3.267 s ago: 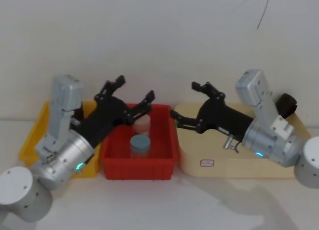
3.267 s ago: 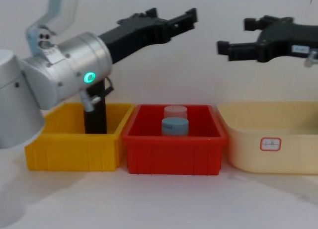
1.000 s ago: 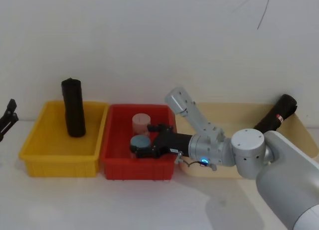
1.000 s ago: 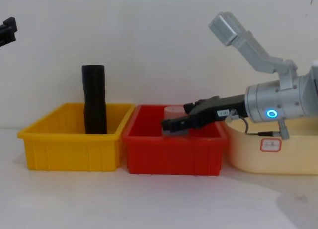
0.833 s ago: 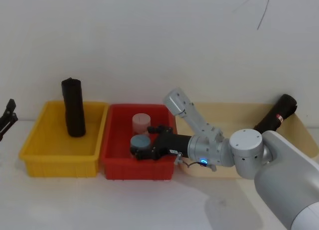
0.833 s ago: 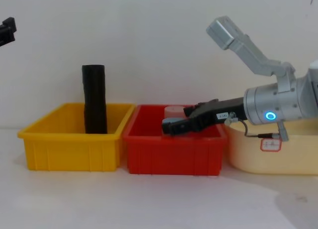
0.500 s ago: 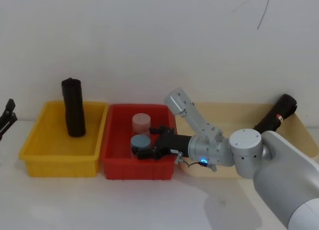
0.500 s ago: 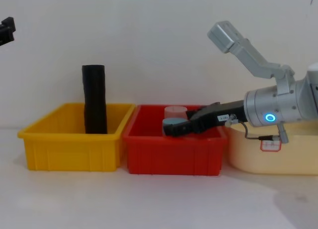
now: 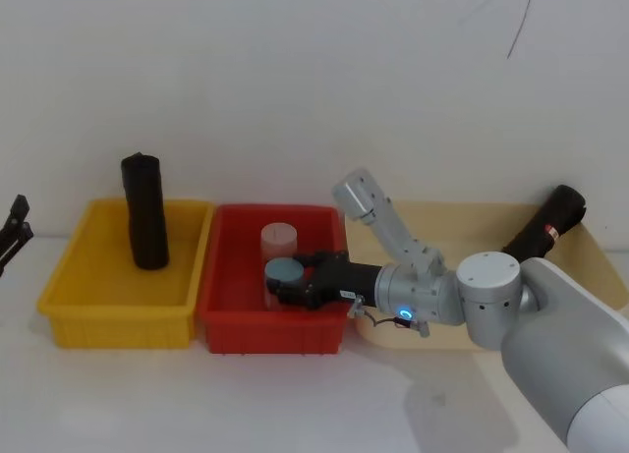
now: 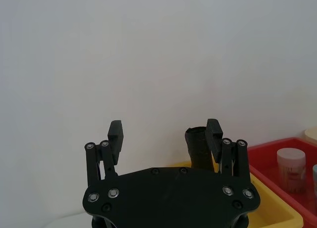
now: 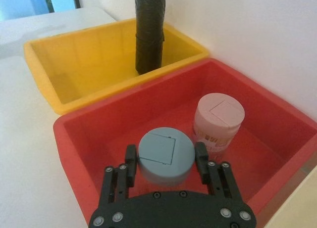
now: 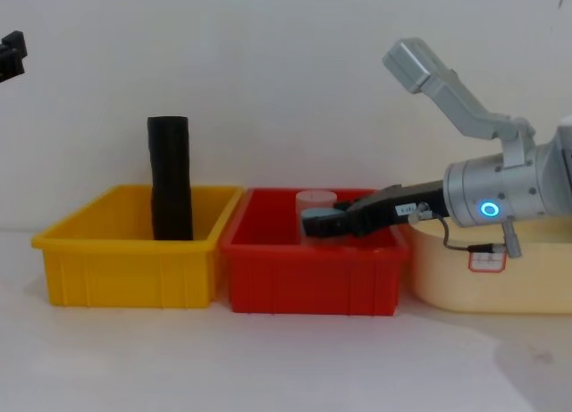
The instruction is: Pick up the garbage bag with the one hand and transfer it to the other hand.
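1. The garbage bag [image 9: 545, 225], a black roll with a red-and-white label band, leans against the far right corner of the beige bin [image 9: 462, 217], untouched and well apart from both grippers.
2. The right gripper [image 11: 166, 164] reaches left into the red bin [image 9: 221, 320]; its fingers [image 11: 130, 164] are closing around a blue-capped jar [image 11: 166, 155], beside a pink-capped jar [image 11: 218, 119].
3. The left gripper [image 10: 166, 138] is parked far left, above the desk [image 12: 268, 358], fingers apart and empty.
4. A plain black roll [image 9: 144, 212] stands in the yellow bin [image 9: 69, 306].
5. Judgement: no step is done; pickup and handover both remain, and the working arm is engaged with the wrong object.
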`<action>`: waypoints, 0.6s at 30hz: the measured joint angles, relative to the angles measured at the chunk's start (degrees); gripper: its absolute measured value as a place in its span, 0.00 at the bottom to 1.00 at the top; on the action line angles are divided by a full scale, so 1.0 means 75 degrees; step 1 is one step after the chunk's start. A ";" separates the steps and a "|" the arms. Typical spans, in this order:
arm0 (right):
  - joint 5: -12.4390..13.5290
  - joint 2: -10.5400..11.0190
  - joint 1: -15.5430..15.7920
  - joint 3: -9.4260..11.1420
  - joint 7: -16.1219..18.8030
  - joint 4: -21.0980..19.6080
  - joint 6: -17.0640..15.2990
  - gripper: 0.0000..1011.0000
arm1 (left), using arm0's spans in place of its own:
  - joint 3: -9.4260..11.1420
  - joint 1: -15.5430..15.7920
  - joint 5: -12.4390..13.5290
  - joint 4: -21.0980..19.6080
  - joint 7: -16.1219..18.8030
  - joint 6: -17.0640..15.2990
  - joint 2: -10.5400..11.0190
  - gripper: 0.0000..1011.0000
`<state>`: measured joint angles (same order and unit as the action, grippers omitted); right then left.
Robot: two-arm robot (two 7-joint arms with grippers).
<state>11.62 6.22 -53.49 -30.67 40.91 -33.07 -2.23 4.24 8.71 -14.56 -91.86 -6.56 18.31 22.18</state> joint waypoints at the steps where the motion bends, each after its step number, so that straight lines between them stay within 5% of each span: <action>1: 0.0000 0.0000 0.0000 0.0000 0.0000 0.0000 0.0000 0.70 | 0.0000 0.0000 0.0000 0.0000 0.0000 0.0000 0.0000 0.99; 10: 0.0078 0.0116 0.0091 0.0079 0.0042 -0.0287 -0.0089 0.66 | 0.0000 0.0000 0.0000 0.0000 -0.0001 -0.0001 0.0000 0.99; 18: 0.0260 0.0471 0.0395 0.0302 -0.0035 -0.1252 -0.0236 0.66 | 0.0001 0.0000 0.0000 0.0001 -0.0001 -0.0002 0.0000 0.99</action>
<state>13.57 9.75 -50.53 -28.40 40.65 -42.46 -4.00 4.25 8.71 -14.56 -91.85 -6.57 18.30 22.18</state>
